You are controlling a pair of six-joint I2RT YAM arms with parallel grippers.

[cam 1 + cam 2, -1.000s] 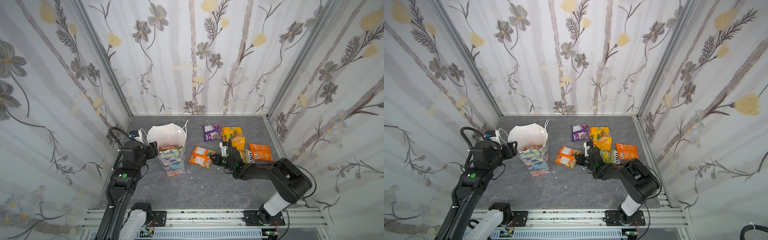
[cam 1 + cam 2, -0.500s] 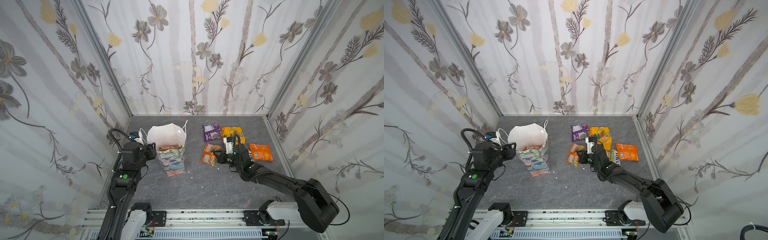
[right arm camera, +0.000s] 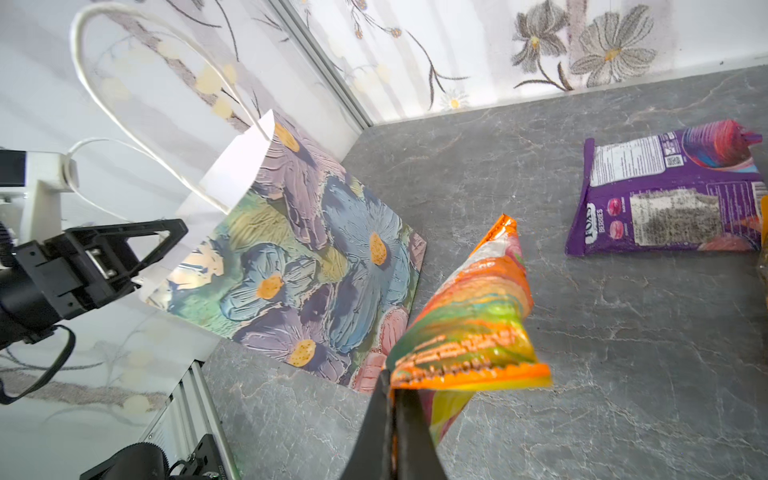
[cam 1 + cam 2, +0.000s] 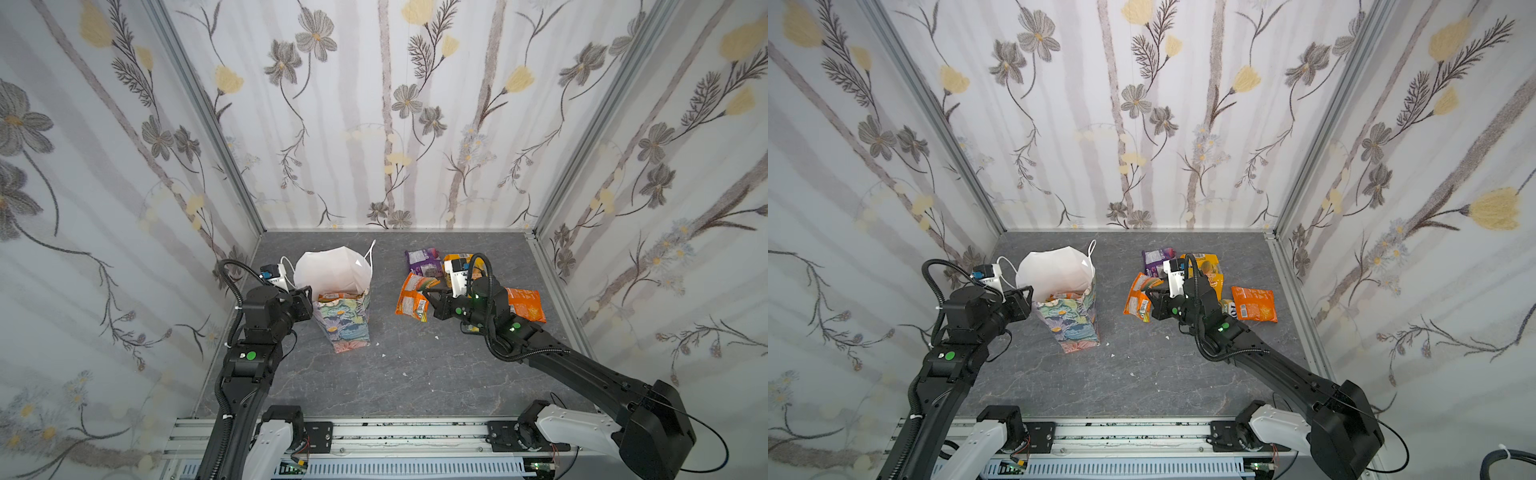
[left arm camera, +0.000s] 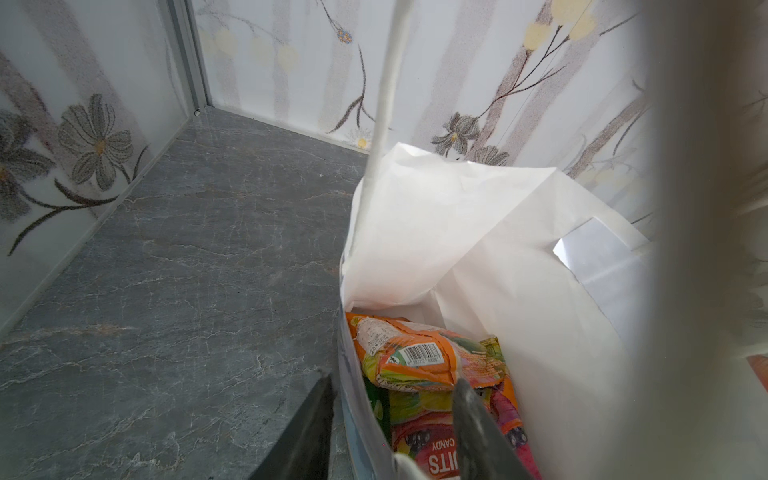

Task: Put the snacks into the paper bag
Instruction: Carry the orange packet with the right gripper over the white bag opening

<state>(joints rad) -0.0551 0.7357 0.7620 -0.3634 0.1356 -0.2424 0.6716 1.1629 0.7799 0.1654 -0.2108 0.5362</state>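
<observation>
The bag stands upright on the table, left of centre, mouth open. The left gripper is part open around the bag's side wall at the rim, one finger outside and one inside. Several packets lie inside the bag. The right gripper is closed on the sealed edge of an orange packet, held clear of the table between the bag and the other snacks. A purple packet, a yellow packet and a second orange packet lie on the table to the right
</observation>
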